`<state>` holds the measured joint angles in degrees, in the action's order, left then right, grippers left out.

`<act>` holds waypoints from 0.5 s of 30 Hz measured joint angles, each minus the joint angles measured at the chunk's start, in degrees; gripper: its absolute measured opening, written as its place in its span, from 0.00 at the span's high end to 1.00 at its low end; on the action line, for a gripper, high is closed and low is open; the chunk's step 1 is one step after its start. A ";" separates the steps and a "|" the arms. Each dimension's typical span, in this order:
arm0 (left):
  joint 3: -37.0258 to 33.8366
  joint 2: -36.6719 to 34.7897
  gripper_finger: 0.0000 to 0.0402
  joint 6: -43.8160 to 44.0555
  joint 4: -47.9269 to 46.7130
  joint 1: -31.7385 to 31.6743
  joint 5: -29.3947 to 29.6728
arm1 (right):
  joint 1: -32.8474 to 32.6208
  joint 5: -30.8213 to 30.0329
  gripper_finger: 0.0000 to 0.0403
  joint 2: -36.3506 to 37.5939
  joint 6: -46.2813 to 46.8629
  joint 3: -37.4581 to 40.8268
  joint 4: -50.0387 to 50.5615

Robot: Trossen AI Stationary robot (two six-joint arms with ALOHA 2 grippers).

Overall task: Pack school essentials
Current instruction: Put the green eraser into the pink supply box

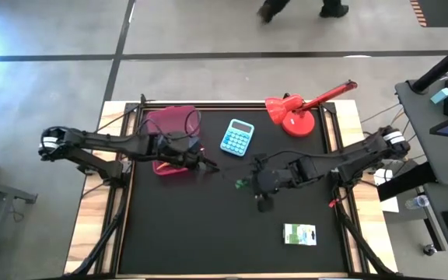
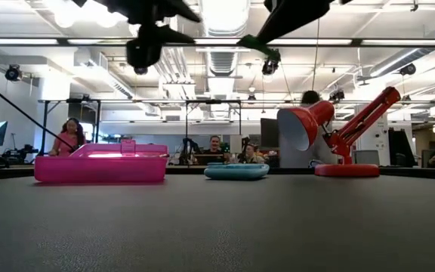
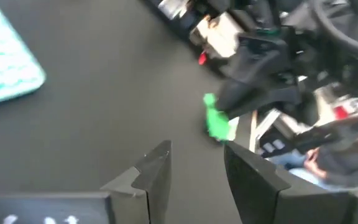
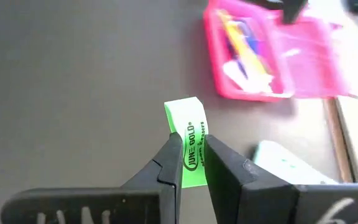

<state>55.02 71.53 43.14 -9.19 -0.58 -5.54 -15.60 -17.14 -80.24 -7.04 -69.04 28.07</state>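
Right gripper [image 4: 191, 163] pinches a small bright-green rectangular eraser [image 4: 189, 138] in the air above the matte black table [image 1: 208, 233]. Beyond it lies the translucent pink plastic box [image 4: 272, 56], containing pens and white items. Beside the box, the left gripper [image 3: 194, 168] stands partly open, empty.

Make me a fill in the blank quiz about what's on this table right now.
1. The right gripper is shut on a green ____.
2. The blue calculator lies between the pink box and the red ____.
3. The left gripper has its jaws ____.
4. The box's lid is ____.

Missing words: eraser; lamp; open; open
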 joint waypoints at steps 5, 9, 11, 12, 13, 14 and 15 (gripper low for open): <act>-0.12 3.40 0.68 2.11 8.36 -0.11 -0.22 | 1.94 -4.22 0.89 1.00 1.06 -0.02 -0.10; -0.11 5.21 0.68 4.68 10.64 -0.18 1.89 | 2.65 -8.12 0.89 1.02 0.16 -0.01 -0.44; -0.16 6.09 0.68 6.52 12.18 -0.20 4.19 | 3.12 -8.47 0.89 1.04 -0.83 -0.02 -1.16; -0.19 6.53 0.68 7.23 13.31 -0.22 4.80 | 3.37 -8.51 0.89 1.04 -1.13 -0.02 -1.65; -0.19 6.95 0.68 7.56 14.50 -0.34 5.19 | 3.65 -8.54 0.89 1.04 -1.15 -0.02 -2.10; -0.19 7.29 0.68 7.60 15.68 -0.48 5.39 | 3.95 -8.56 0.89 1.04 -1.15 -0.02 -2.27; -0.19 7.64 0.68 7.67 16.59 -0.48 5.51 | 4.21 -8.58 0.89 1.02 -1.19 -0.02 -2.39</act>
<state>54.83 79.17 50.82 7.40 -1.06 -0.03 -11.39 -25.71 -79.22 -8.22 -69.06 25.68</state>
